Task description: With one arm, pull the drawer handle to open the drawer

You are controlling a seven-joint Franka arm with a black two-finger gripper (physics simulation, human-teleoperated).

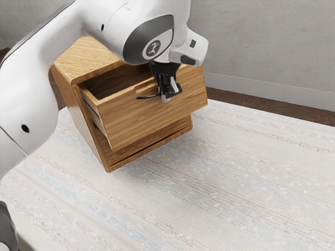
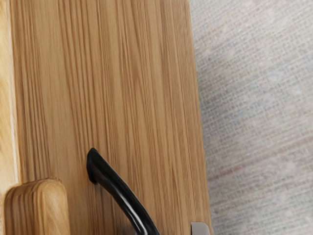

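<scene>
Now gripper clamps narrow on the drawer handle, drawer partly open. Pull straight away from cabinet, no twisting.

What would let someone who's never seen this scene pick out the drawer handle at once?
Find the wooden cabinet on the pale woven surface; its drawer is pulled partly out. On that drawer's front sits the handle, a thin curved bar with the end effector at it. It is the only glossy black part fixed to all that light wood.
</scene>
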